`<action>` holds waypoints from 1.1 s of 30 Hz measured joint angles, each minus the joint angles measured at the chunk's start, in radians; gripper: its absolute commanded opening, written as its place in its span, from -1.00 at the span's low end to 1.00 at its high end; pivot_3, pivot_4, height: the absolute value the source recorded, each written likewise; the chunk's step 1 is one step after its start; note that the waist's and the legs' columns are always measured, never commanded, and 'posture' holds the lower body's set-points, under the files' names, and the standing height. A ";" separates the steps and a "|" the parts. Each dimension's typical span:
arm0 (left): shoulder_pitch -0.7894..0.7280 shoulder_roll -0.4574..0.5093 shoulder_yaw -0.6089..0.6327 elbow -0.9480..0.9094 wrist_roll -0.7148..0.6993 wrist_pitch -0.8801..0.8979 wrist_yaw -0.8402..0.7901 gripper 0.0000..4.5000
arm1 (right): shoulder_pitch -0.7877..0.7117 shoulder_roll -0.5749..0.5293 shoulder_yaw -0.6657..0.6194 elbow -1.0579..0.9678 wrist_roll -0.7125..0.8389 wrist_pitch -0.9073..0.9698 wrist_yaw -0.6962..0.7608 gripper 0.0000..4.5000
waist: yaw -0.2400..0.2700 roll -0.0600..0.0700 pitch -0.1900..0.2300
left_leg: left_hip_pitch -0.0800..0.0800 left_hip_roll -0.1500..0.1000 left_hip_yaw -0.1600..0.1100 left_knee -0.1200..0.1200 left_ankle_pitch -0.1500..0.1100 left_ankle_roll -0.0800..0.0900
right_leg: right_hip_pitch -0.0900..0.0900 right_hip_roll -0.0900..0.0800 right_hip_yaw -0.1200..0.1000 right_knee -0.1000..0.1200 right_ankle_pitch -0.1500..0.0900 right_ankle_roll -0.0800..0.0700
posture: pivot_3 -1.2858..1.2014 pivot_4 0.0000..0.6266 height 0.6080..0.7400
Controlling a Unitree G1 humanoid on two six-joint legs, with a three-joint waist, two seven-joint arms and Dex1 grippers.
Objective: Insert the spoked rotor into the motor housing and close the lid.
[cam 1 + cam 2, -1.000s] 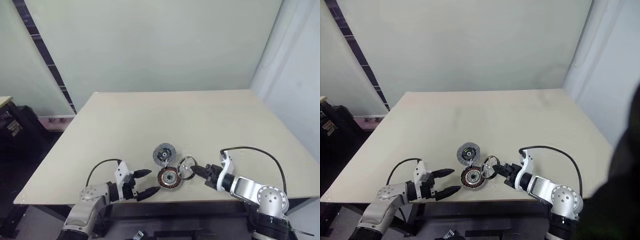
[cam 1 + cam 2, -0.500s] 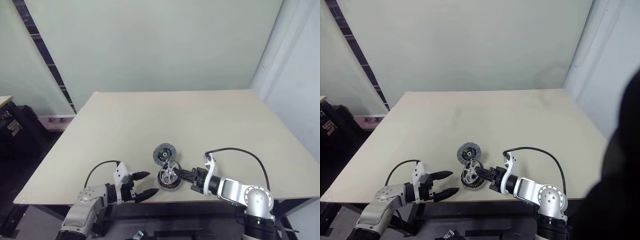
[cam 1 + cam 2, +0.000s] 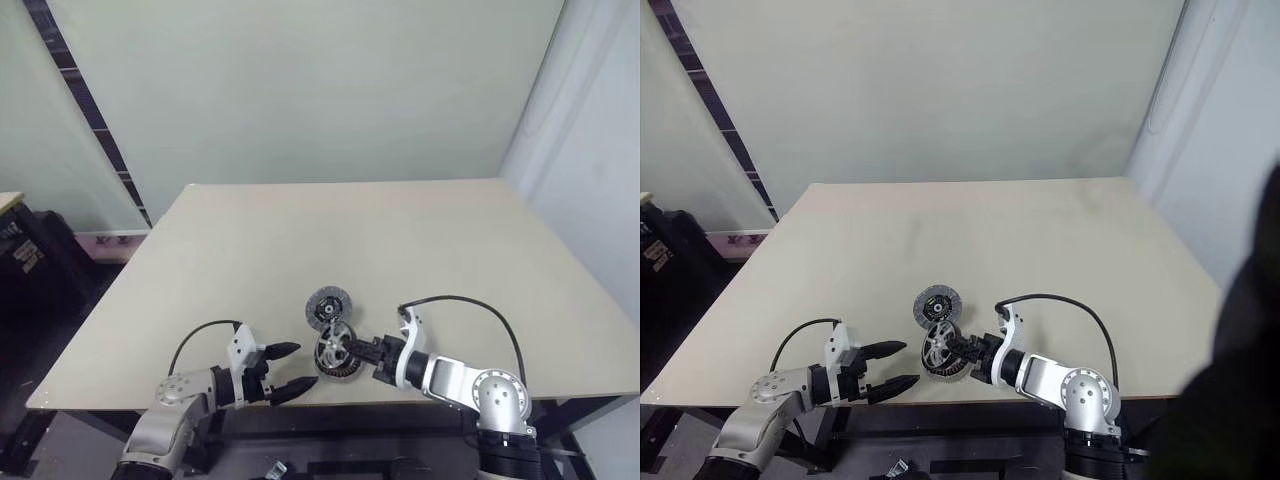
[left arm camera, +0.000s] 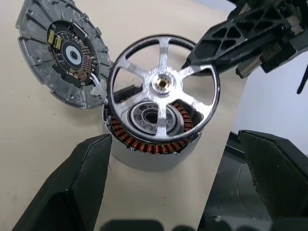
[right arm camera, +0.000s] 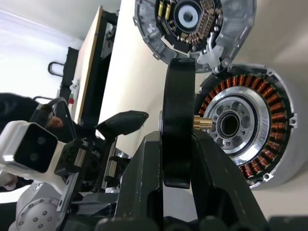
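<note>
Right fingers point(image 3: 352, 349) pinch the spoked rotor, now shifted left over the motor housing point(image 4: 153, 130). Left fingers point(image 3: 292, 370) wide, unmoved. Motor housing point(image 3: 327, 307) on desk point(image 3: 420, 250).

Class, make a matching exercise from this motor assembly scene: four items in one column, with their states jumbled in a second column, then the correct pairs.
Items:
1. lid
2. spoked rotor
3. motor housing
4. left gripper

States:
A. lies flat, dark inside facing up, farther from the table's front edge
B. held on edge by the right gripper
C. jaws open, holding nothing
D. copper windings showing

Pairs: 1-A, 2-B, 3-D, 4-C
</note>
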 measured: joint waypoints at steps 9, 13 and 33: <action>0.005 -0.001 0.000 -0.014 0.000 0.001 0.010 1.00 | 0.000 -0.011 0.029 0.018 -0.031 -0.030 0.004 -0.25 | 0.000 0.000 0.000 | 0.000 0.000 0.000 0.000 0.000 0.000 | 0.000 0.000 0.000 0.000 0.000 0.000 | 0.03 -1.00 1.00; 0.005 -0.002 0.000 -0.014 0.000 0.003 0.011 1.00 | -0.001 -0.021 0.029 0.019 -0.040 -0.037 0.007 0.37 | 0.000 0.000 0.000 | 0.000 0.000 0.000 0.000 0.000 0.000 | 0.000 0.000 0.000 0.000 0.000 0.000 | 0.03 -1.00 1.00; 0.001 -0.007 -0.001 -0.017 0.000 0.016 0.011 1.00 | -0.051 -0.371 0.300 -0.155 -0.285 -0.251 0.159 0.24 | -0.002 -0.002 0.001 | 0.001 0.001 0.000 -0.002 0.000 0.000 | -0.001 0.000 -0.001 -0.001 0.000 0.000 | 0.03 -1.00 1.00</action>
